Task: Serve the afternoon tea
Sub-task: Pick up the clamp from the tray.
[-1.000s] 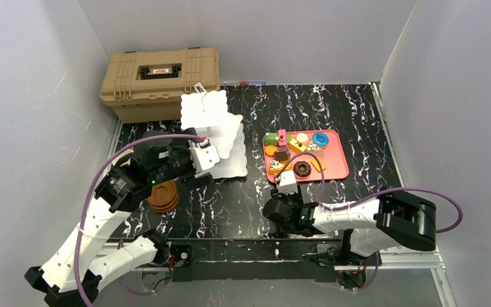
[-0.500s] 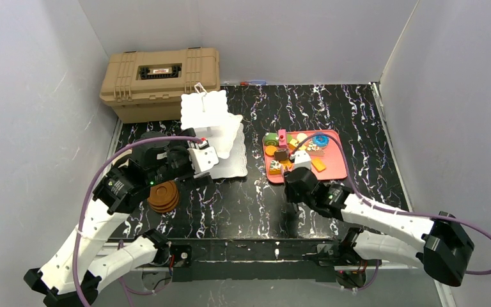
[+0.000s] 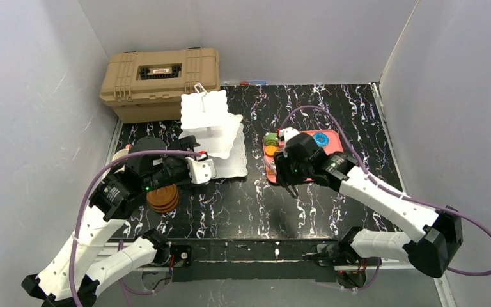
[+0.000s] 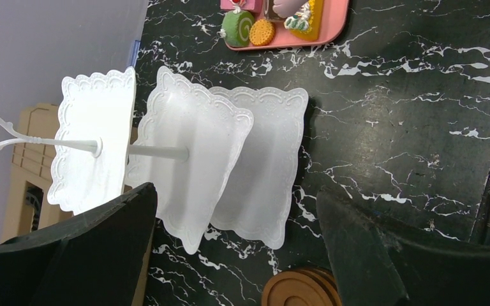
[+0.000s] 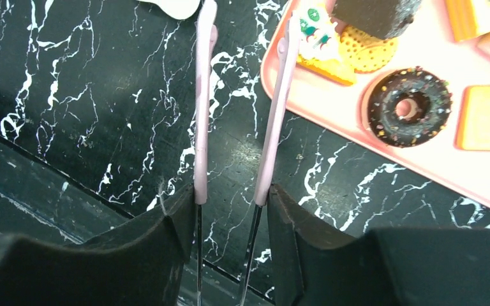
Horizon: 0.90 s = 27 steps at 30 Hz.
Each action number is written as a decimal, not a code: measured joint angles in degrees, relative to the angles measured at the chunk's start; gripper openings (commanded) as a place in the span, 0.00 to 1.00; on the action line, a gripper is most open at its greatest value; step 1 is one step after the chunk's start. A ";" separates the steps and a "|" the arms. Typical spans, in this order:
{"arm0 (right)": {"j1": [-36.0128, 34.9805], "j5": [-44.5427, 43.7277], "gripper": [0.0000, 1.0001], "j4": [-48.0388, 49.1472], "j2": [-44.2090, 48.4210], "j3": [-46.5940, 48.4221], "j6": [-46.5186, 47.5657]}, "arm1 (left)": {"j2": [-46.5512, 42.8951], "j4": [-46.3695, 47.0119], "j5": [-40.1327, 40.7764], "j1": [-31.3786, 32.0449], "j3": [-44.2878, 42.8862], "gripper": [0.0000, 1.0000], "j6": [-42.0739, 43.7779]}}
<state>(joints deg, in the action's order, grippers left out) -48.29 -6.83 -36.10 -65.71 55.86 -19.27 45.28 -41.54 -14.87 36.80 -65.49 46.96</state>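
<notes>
A black marble-patterned counter (image 3: 332, 109) with white veins fills the floor between pale walls. A large tan ribbed hard case (image 3: 160, 82) sits in its far left corner. Just in front of the case stands the white three-tier stand (image 3: 212, 125): three square plates with scalloped, embossed rims, widening from top to bottom on a thin white post that ends in a wire loop (image 3: 199, 87). It is upright, and its lowest plate rests on the counter. To its right, apart from it, lies a flat pink rectangular tray (image 5: 351, 89) partly covered by the right arm. Near the stand's front left corner is a stack of round brown saucers (image 3: 164, 198), not touching it. The tray carries small toy pastries, among them a chocolate sprinkled doughnut (image 5: 408, 107), an orange round biscuit (image 5: 485, 118) and a green swirl roll (image 4: 238, 27). The left gripper (image 4: 236, 194) is spread wide and faces the stand, grasping nothing. The right gripper (image 5: 230, 197) clamps a pair of pale pink tongs (image 5: 199, 115), one tip over the tray's left rim and the other over the counter beside it. A band of bare counter runs between the stand and the tray, and a wider one along the near edge in front of both.
</notes>
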 measured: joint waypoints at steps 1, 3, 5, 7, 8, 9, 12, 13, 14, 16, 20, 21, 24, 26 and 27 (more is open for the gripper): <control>0.66 0.37 0.53 -0.98 -0.83 1.46 0.42 | 0.00 -0.02 -0.17 0.00 0.00 0.93 0.15; 2.34 1.49 0.55 -3.08 -3.39 4.57 1.77 | 0.00 -0.04 -0.42 0.00 0.00 0.93 0.37; 3.74 2.56 0.55 -5.03 -6.23 6.71 3.10 | 0.00 -0.04 -0.50 0.00 0.00 0.93 0.48; 4.92 3.43 0.55 -6.45 -8.37 7.39 4.09 | 0.00 -0.04 -0.55 0.00 0.00 0.93 0.55; 5.70 4.17 0.55 -7.52 -9.42 7.43 4.66 | 0.00 -0.04 -0.57 0.00 0.00 0.93 0.55; 6.27 4.85 0.55 -8.39 -10.12 7.43 5.01 | -0.02 -0.04 -0.59 0.00 0.00 0.93 0.55; 7.52 7.41 0.55 -10.49 -10.69 7.85 5.92 | -0.07 -0.07 -0.87 0.00 0.02 0.93 0.76; 7.85 8.59 0.55 -11.23 -10.69 8.52 6.14 | -0.15 0.00 -1.22 0.00 0.20 0.93 1.11; 8.07 9.94 0.55 -11.76 -10.69 9.44 6.36 | -0.28 0.00 -1.57 0.00 0.46 0.92 1.62; 8.20 13.53 0.56 -12.07 -10.69 11.56 6.99 | -0.57 0.11 -3.48 0.00 1.60 0.91 3.43; 8.20 22.73 0.57 -11.85 -10.69 14.82 7.93 | 0.52 0.63 -8.13 0.31 4.07 0.91 9.68; 8.20 25.31 0.58 -11.76 -10.67 15.17 8.13 | 1.49 1.03 -8.59 0.76 4.33 0.91 11.37; 8.15 31.71 0.59 -11.82 -10.67 15.34 8.79 | 5.68 3.34 -8.94 2.71 4.33 0.91 15.63; 8.15 35.17 0.59 -11.80 -10.62 15.37 9.09 | 9.40 4.79 -8.87 4.15 3.98 0.91 18.05; 8.15 36.46 0.59 -11.78 -10.62 15.37 9.20 | 11.30 5.46 -8.76 4.90 3.78 0.91 19.15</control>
<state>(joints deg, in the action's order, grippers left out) -40.14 29.63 -47.88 -76.34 71.22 -10.07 56.58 -36.07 -23.64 41.69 -61.71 66.11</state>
